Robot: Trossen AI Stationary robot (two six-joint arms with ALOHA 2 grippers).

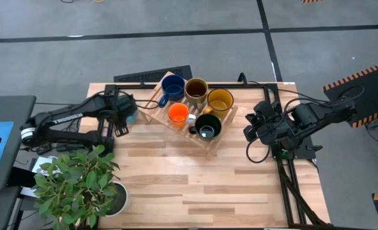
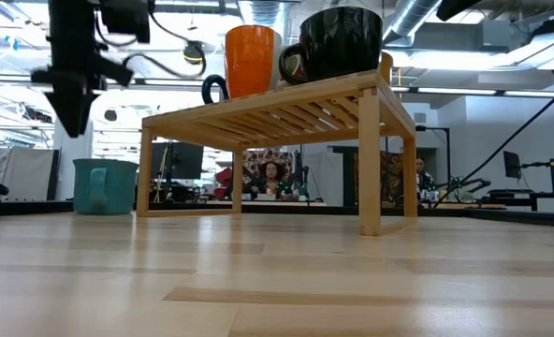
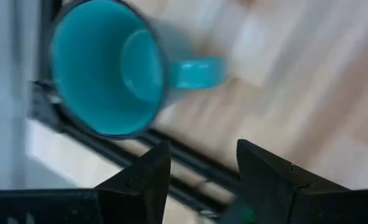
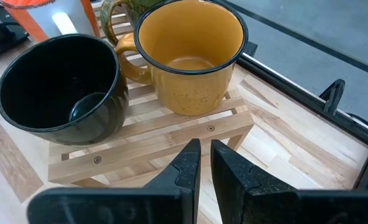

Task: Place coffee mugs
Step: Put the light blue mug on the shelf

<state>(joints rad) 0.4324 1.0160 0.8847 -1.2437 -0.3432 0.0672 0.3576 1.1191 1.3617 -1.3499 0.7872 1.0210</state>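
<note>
Open left gripper jaws hover above the upright teal mug; right gripper, nearly closed, waits farther off.

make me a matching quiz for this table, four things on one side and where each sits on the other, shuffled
Things:
1. teal mug
2. black mug
3. plant
4. right gripper

Places:
A. on the wooden rack, at its near corner
B. on the table left of the rack, under the left gripper
C. right of the rack, above the table
D. near left corner of the table

Pairs: 1-B, 2-A, 3-D, 4-C
</note>
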